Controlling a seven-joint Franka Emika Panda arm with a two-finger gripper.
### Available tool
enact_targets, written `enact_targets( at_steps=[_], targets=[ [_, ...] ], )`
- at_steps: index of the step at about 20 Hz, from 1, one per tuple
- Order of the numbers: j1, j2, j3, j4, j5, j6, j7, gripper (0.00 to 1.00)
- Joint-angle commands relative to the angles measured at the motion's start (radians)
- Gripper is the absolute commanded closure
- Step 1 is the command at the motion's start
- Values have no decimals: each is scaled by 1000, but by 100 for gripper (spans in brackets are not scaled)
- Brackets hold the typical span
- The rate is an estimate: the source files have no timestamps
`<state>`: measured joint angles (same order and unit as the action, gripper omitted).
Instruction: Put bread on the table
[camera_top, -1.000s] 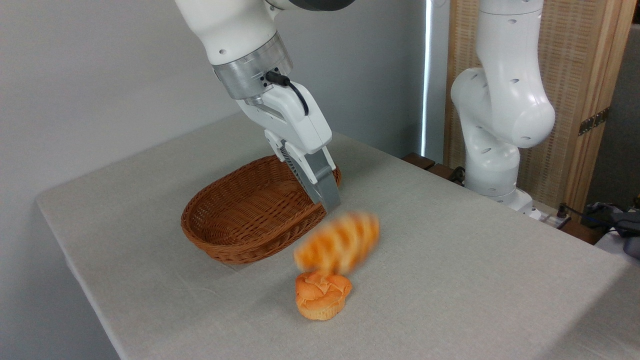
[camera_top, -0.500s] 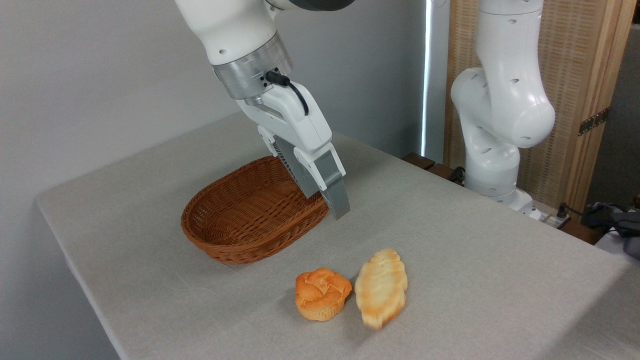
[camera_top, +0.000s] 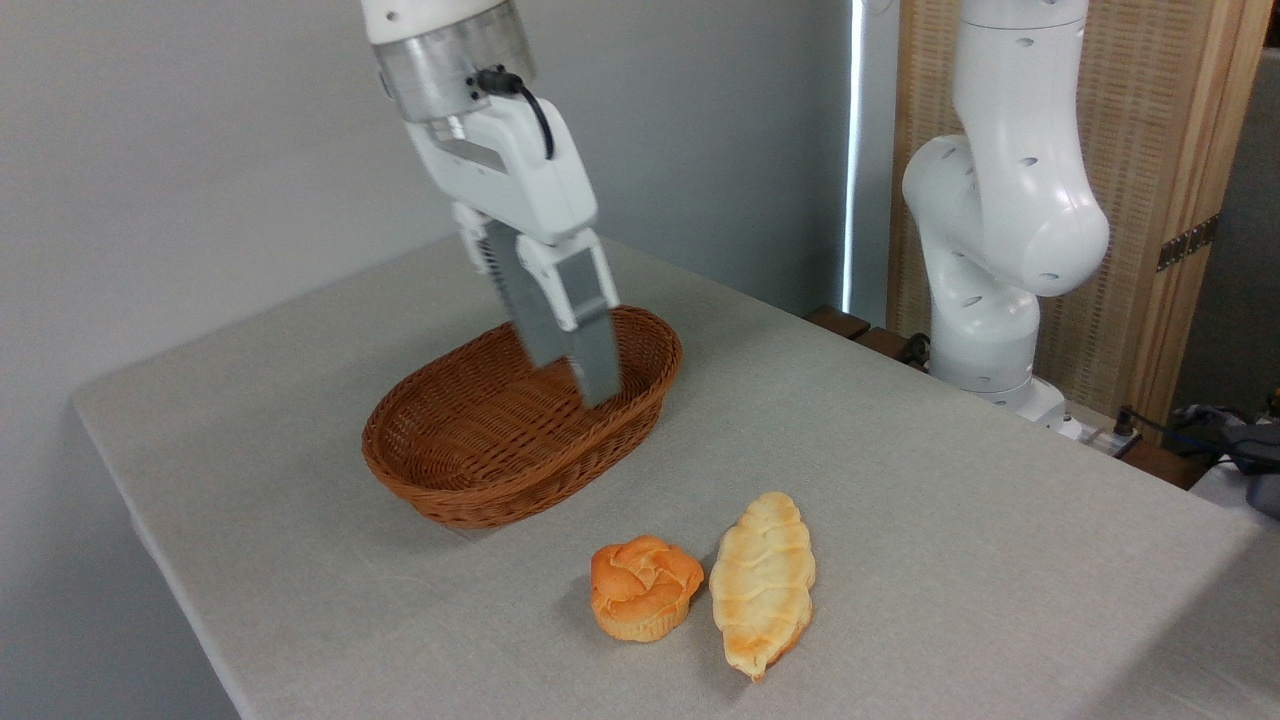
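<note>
The bread (camera_top: 762, 584) lies flat on the table (camera_top: 950, 520) just beside the bun (camera_top: 643, 586), well apart from the empty, parted fingers (camera_top: 592, 352) above the table.

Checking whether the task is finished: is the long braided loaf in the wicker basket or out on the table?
Out. The bread lies flat on the table beside the bun; the basket holds nothing visible.

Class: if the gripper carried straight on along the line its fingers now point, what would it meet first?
Most likely the table top in front of the wicker basket: the gripper points down at it, and nothing shows between them. Depth from a single view is uncertain.
</note>
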<state>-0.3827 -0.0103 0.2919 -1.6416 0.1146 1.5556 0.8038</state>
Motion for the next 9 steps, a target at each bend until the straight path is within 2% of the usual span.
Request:
enact_targets(
  at_steps=[1, 2, 5, 9],
  targets=[
    [1, -2, 12, 2, -110, 101, -87, 0],
    [2, -2, 15, 2, -134, 127, -89, 0],
    [2, 3, 15, -1, -164, 167, -139, 0],
    [2, 3, 15, -6, -164, 166, -146, 0]
  ],
)
